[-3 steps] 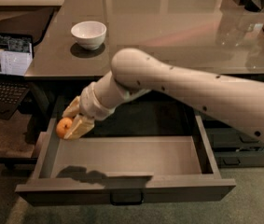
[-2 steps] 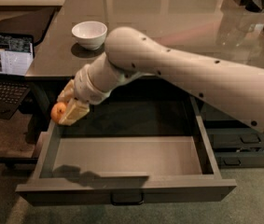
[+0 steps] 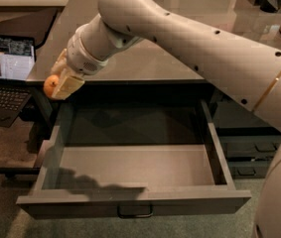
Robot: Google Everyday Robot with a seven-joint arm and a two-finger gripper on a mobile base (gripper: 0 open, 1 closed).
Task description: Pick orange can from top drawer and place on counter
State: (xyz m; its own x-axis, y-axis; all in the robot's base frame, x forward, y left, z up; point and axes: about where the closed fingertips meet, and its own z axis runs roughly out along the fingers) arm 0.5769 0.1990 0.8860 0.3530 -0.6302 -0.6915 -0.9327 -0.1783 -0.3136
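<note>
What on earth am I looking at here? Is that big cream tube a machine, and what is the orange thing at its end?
Yes, the cream tube is a robot arm, the only arm in view. There is just one camera. It looks down on the scene from above, and where it is mounted is not on record. At the arm's end is a two-fingered pincer, closed on a small orange ball. It holds the ball in the air by the left rear corner of the open top drawer, just above the edge of the counter. An open laptop sits at the left. The job is to set the ball on the counter.
</note>
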